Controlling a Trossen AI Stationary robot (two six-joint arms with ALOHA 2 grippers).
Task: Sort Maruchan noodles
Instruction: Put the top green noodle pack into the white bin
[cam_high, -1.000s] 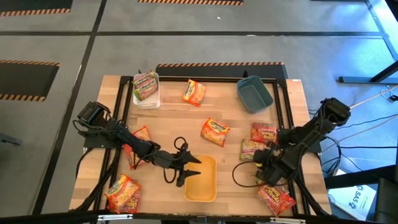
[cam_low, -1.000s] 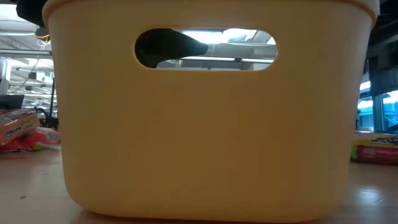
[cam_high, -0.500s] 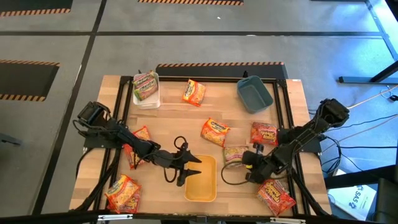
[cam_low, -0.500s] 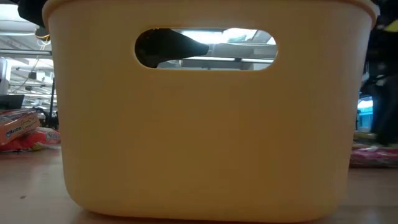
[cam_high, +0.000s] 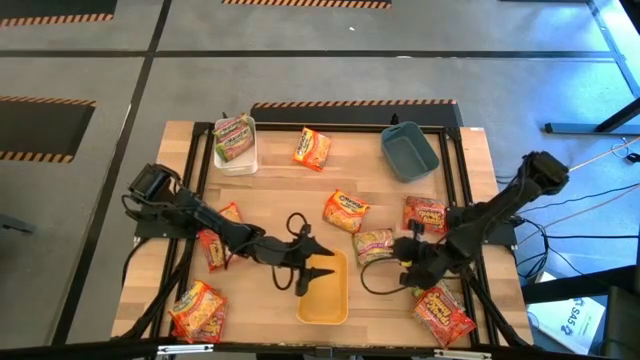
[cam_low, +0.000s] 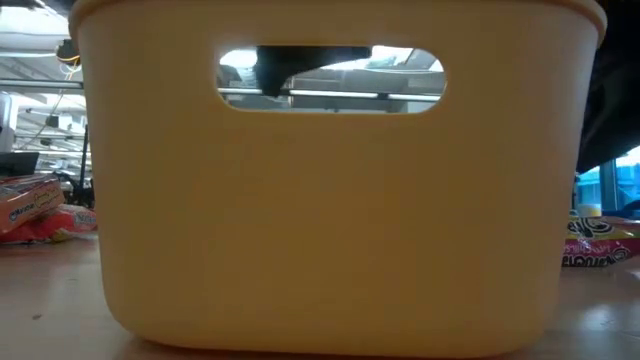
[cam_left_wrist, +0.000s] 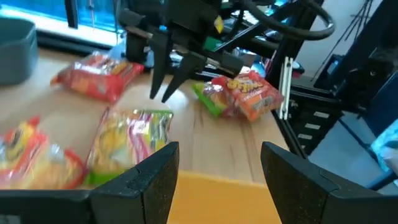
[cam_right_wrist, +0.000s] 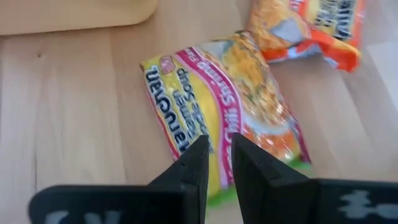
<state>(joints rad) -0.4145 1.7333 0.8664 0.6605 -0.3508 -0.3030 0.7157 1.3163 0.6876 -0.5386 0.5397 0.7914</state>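
Note:
Several Maruchan packets lie flat on the wooden table. A green-pink packet (cam_high: 372, 243) (cam_right_wrist: 217, 93) (cam_left_wrist: 130, 140) lies right of the yellow bin (cam_high: 323, 290) (cam_low: 330, 200). My right gripper (cam_high: 398, 252) (cam_right_wrist: 217, 155) (cam_left_wrist: 163, 94) is at this packet's right end, its fingers almost together. My left gripper (cam_high: 315, 272) (cam_left_wrist: 217, 180) hovers open over the yellow bin's far-left rim and holds nothing. Orange packets (cam_high: 346, 211) (cam_high: 312, 148) and red ones (cam_high: 425, 213) (cam_high: 443, 315) lie around. One green-pink packet rests in the white bin (cam_high: 235, 145). My right gripper has its shut fingertips (cam_right_wrist: 200, 152) above the green-pink packet's right end (cam_right_wrist: 186, 146), coming slanting down from the table's right. The packet lies flat on the wood. The tips hover over it.
The blue bin (cam_high: 408, 150) stands at the far right. Two more packets (cam_high: 215, 240) (cam_high: 197, 310) lie by the left arm. A dark frame (cam_high: 455, 170) borders the working area. Cables loop beside both grippers.
My right gripper has moved toward the table's left, and the green-pink packet has slid along the table with it, closer to the yellow bin. My left gripper has shifted a little to the right over the bin's rim.

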